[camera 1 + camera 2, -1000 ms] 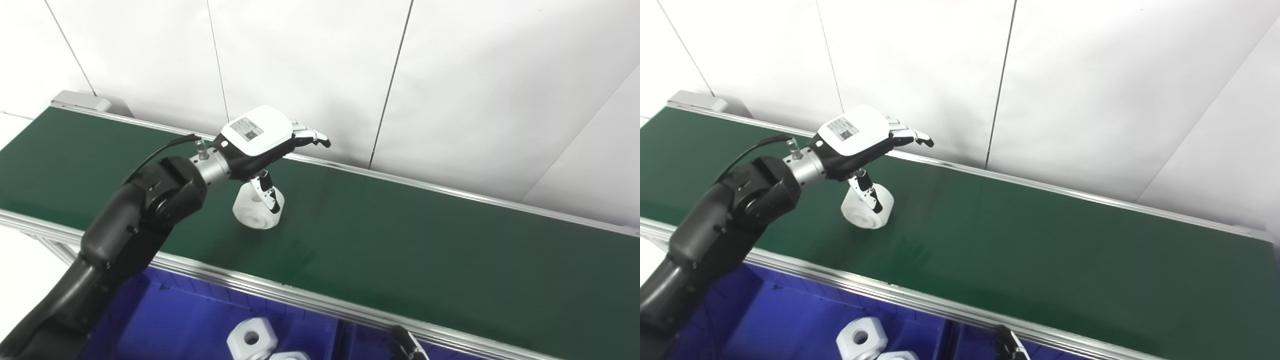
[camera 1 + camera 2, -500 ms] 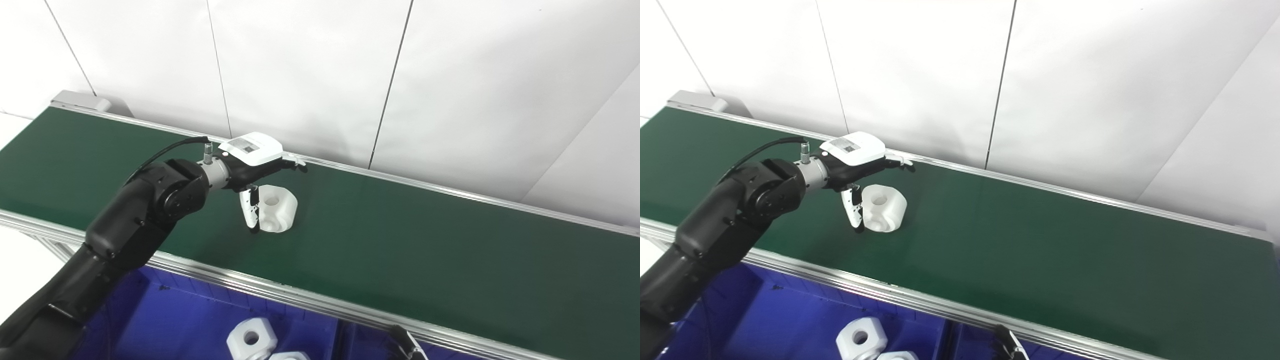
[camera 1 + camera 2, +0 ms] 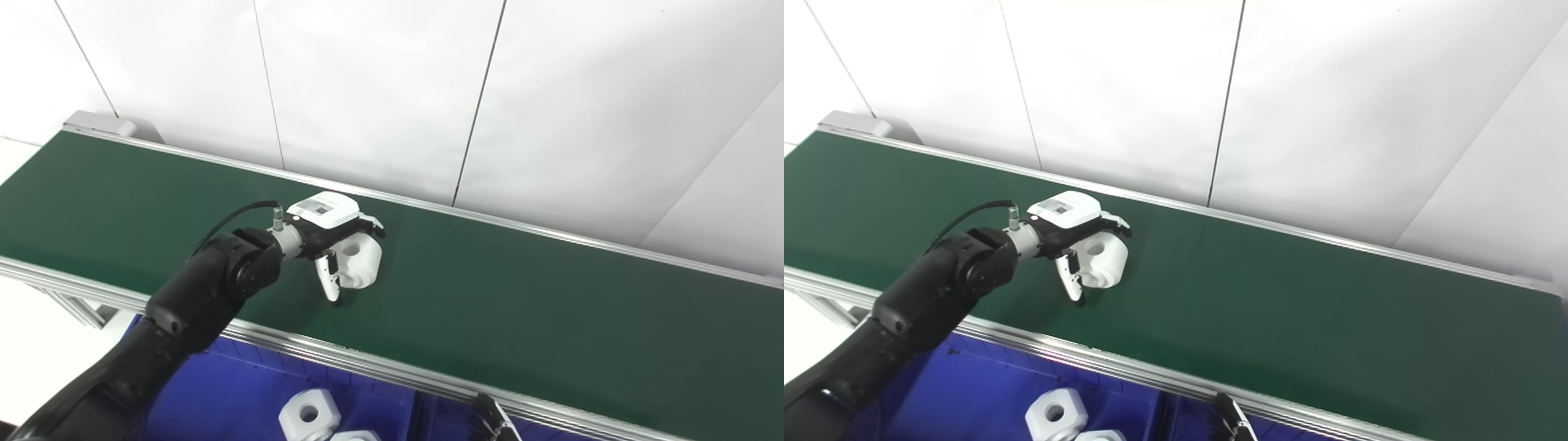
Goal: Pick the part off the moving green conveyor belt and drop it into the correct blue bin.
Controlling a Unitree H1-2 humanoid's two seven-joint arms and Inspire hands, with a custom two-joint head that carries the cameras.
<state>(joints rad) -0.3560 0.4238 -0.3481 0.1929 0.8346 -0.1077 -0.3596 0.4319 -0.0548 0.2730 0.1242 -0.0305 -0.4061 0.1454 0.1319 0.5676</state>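
A white blocky part (image 3: 361, 262) with a round hole lies on the green conveyor belt (image 3: 551, 306), left of its middle. My left hand (image 3: 327, 222) hovers right over it. Its fingers (image 3: 373, 224) curl over the part's far top edge, and the thumb (image 3: 331, 283) points down along the near left side. The part still rests on the belt and the hand looks open around it. Only a dark tip of my right hand (image 3: 492, 419) shows at the bottom edge.
A blue bin (image 3: 233, 392) sits below the belt's near aluminium rail (image 3: 392, 367) and holds two white parts with holes (image 3: 308, 415). A divider (image 3: 1164, 407) separates it from a second blue bin to its right. White wall panels stand right behind the belt.
The part has travelled to the right along the belt. My left hand followed it, dropped lower, and its fingers curled over the part.
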